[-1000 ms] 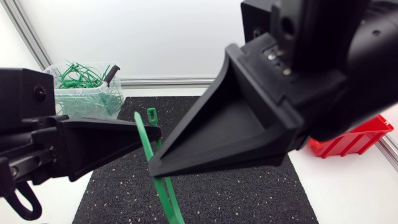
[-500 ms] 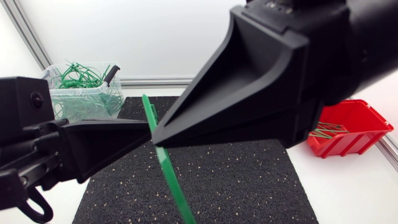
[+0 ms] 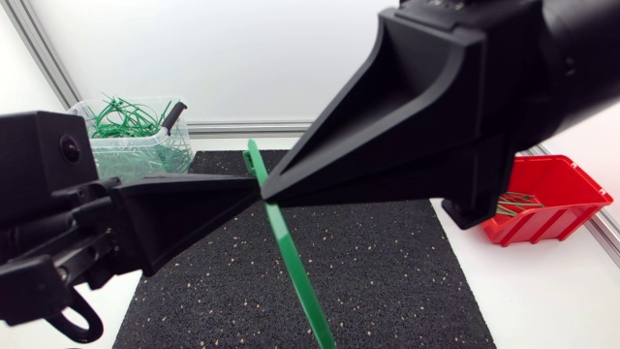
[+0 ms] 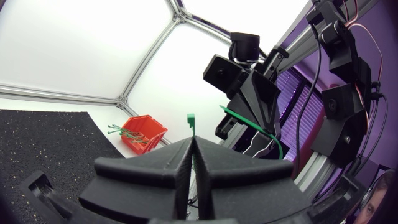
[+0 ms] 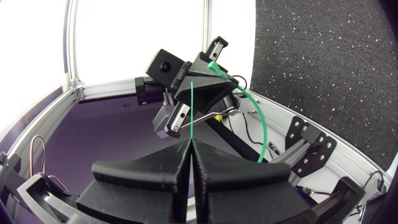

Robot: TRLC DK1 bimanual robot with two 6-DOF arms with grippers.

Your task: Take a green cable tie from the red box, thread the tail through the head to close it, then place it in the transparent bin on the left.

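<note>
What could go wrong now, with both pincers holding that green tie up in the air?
The tail is thin and the head is small, so the right pincer might push the tail past the hole. The green cable tie bows between the right pincer and the left pincer, so it might spring out of one. If it slips, it would likely land on the black mat, not in the transparent bin.
</note>
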